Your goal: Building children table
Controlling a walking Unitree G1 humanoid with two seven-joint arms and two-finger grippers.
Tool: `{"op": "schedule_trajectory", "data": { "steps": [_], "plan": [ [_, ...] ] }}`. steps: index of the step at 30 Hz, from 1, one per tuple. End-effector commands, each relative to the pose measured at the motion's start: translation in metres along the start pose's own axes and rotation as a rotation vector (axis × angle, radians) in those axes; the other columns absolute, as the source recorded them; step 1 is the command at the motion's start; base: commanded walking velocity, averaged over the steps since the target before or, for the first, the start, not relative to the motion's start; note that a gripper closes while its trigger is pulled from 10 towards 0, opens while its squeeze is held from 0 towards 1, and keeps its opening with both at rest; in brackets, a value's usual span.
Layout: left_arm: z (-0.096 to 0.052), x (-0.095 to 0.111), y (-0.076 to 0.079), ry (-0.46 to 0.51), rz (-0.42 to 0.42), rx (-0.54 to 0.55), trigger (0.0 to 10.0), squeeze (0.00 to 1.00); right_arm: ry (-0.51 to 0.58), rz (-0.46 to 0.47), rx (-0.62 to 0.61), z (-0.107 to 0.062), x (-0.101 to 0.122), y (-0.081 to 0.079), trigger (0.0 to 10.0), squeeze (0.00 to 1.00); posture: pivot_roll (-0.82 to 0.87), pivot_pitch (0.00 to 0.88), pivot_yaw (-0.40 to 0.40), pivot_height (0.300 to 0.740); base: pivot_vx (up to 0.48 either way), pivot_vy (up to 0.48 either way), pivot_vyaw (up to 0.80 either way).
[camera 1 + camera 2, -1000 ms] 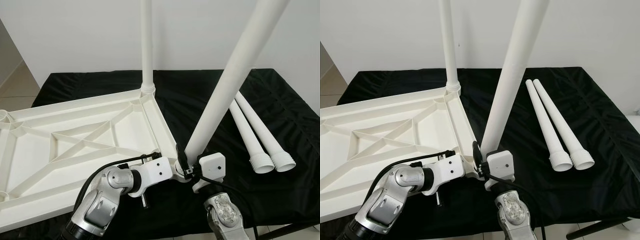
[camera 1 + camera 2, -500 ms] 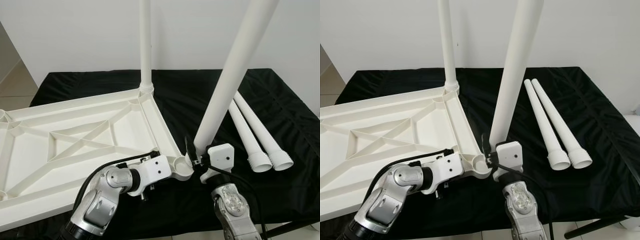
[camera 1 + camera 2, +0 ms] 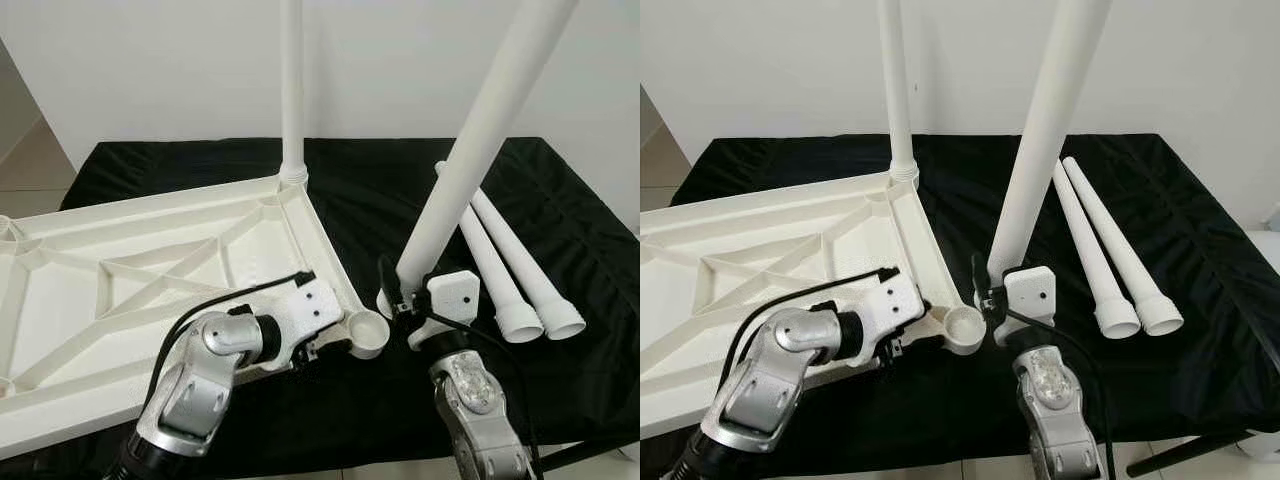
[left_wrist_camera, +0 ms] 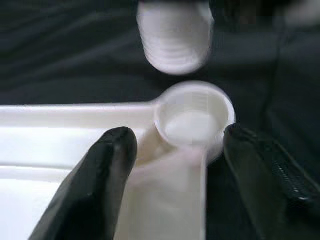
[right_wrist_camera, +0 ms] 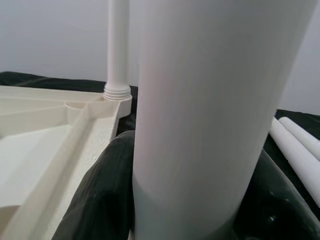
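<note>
Clamped near the threaded bottom end of a white table leg (image 3: 1040, 140), our right gripper (image 3: 992, 294) holds it almost upright, leaning away to the right; our left gripper (image 4: 172, 165) has its fingers spread, one to each side of the tabletop's near corner rib.

Largest first: the white tabletop (image 3: 120, 270) lies upside down on the black cloth (image 3: 560, 200), ribs upward, with one leg (image 3: 291, 90) already standing in its far corner socket. Two spare legs (image 3: 1110, 255) lie side by side on the cloth to the right.

What has changed: a second ago the held leg's foot sat right at the near corner socket (image 3: 366, 332); now it has drifted off to the right, just beside the cup, which shows open and vacant. We judge the leg is not seated and must be lined up over the socket again before screwing.
</note>
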State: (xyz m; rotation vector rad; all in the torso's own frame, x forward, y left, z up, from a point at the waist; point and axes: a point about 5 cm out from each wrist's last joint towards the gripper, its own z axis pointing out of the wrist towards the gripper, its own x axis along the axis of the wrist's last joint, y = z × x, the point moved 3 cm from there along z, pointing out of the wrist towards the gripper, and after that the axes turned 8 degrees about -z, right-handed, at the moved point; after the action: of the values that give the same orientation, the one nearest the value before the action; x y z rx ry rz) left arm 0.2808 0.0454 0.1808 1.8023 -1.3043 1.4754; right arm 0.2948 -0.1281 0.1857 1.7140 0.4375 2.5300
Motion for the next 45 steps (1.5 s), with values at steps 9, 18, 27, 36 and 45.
{"op": "schedule_trajectory", "data": {
  "steps": [9,18,27,36,45],
  "plan": [
    [-0.005,0.027,-0.014,0.148,-0.106,0.034,10.0,0.0,-0.024,-0.028,-0.001,0.006,-0.011,0.011,10.0,0.0,-0.12,0.084,0.021,0.74,0.0,0.0,0.0],
    [0.002,0.038,-0.032,0.229,-0.193,0.088,10.0,0.0,-0.018,-0.029,0.047,0.016,-0.015,0.02,10.0,0.0,-0.11,0.078,0.022,0.74,0.0,0.0,0.0],
    [0.005,0.061,-0.047,0.333,-0.286,0.107,10.0,0.0,-0.001,-0.008,0.15,0.023,-0.014,0.017,10.0,0.0,-0.11,0.075,0.019,0.74,0.0,0.0,0.0],
    [0.008,0.106,-0.042,0.493,-0.318,-0.048,10.0,0.0,0.017,0.004,0.297,0.03,-0.013,0.004,10.0,0.0,-0.11,0.058,0.017,0.74,0.0,0.0,0.0],
    [0.01,0.117,-0.023,0.525,-0.3,-0.187,10.0,0.0,0.025,-0.003,0.321,0.035,-0.014,0.007,10.0,0.0,-0.11,0.041,0.016,0.74,0.0,0.0,0.0]
  ]
}}
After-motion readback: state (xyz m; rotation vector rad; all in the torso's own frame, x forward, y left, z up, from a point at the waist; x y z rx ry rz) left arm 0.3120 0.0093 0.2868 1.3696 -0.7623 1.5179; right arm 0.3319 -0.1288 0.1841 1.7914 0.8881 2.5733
